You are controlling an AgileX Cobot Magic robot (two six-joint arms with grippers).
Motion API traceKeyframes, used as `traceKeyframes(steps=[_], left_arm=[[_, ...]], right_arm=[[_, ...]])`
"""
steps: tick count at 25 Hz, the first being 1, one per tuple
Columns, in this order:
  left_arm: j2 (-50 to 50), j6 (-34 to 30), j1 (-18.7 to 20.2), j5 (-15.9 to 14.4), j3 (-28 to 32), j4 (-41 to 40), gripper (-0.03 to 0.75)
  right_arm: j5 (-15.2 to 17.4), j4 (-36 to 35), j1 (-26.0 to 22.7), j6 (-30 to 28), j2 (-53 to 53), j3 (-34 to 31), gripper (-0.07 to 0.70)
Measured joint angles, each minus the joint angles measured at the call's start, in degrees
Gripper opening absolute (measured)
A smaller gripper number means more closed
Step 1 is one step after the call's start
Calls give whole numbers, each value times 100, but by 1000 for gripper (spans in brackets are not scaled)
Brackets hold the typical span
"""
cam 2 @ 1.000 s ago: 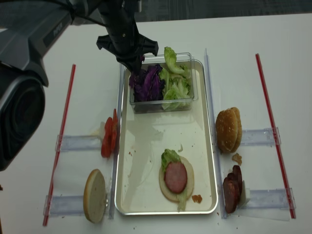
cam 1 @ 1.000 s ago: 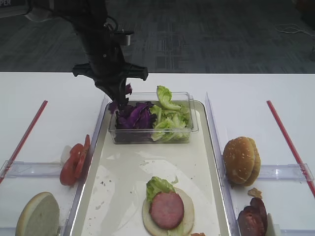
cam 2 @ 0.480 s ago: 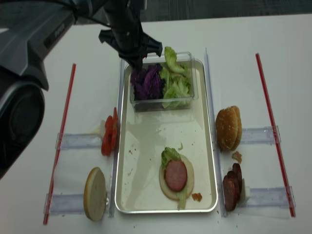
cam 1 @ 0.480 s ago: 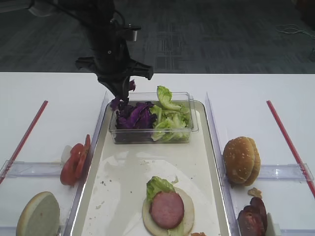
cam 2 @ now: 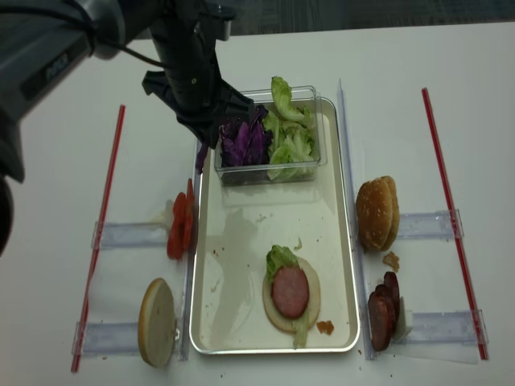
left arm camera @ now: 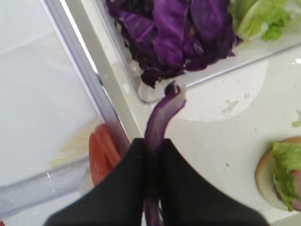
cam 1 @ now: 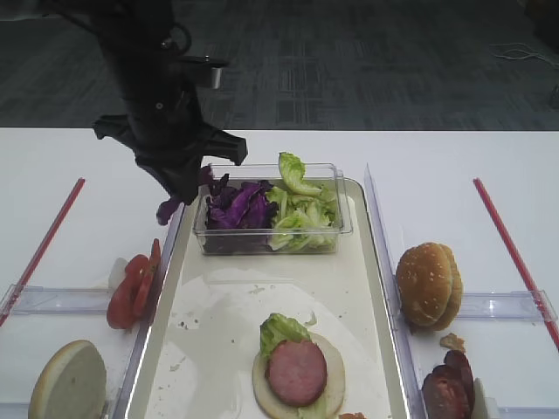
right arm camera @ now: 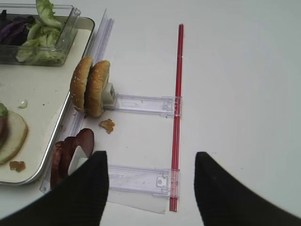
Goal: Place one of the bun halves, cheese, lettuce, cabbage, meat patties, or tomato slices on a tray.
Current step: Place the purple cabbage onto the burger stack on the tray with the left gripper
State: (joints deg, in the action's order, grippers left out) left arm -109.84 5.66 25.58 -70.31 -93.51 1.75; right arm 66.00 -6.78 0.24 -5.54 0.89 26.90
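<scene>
My left gripper (left arm camera: 153, 143) is shut on a purple cabbage strip (left arm camera: 161, 117), which hangs over the left rim of the cream tray (left arm camera: 225, 136). From above, that gripper (cam 1: 179, 188) (cam 2: 205, 141) sits just left of the clear tub, with the strip (cam 1: 168, 209) (cam 2: 200, 158) dangling below it. More cabbage (cam 1: 236, 205) and lettuce (cam 1: 301, 205) fill the tub. On the tray (cam 1: 253, 288) lies a bun half with lettuce and a pink meat patty (cam 1: 297, 371). My right gripper (right arm camera: 150, 157) is open over bare table, empty.
The tub (cam 1: 345, 214) stands across the tray's far end. Tomato slices (cam 1: 131, 284) and a pale bun half (cam 1: 68, 382) sit left of the tray. Sesame bun halves (right arm camera: 91, 87) and dark patties (right arm camera: 70, 153) sit right. Red strips (cam 1: 44, 244) (right arm camera: 178, 94) lie on both sides.
My left gripper has swung left and toward the near side, away from the tub's far-left corner. The cabbage strip has come out with it and now hangs outside the tub.
</scene>
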Motion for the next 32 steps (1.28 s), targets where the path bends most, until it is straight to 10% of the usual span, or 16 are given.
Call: traceKeyframes(steps=[17, 32], left_arm=[[1794, -116, 0, 1078, 2816, 361, 45], [1928, -1047, 747, 1381, 3108, 520, 45]], right_arm=[[0, 0, 0, 0, 0, 0, 427], [0, 0, 0, 0, 0, 0, 427]])
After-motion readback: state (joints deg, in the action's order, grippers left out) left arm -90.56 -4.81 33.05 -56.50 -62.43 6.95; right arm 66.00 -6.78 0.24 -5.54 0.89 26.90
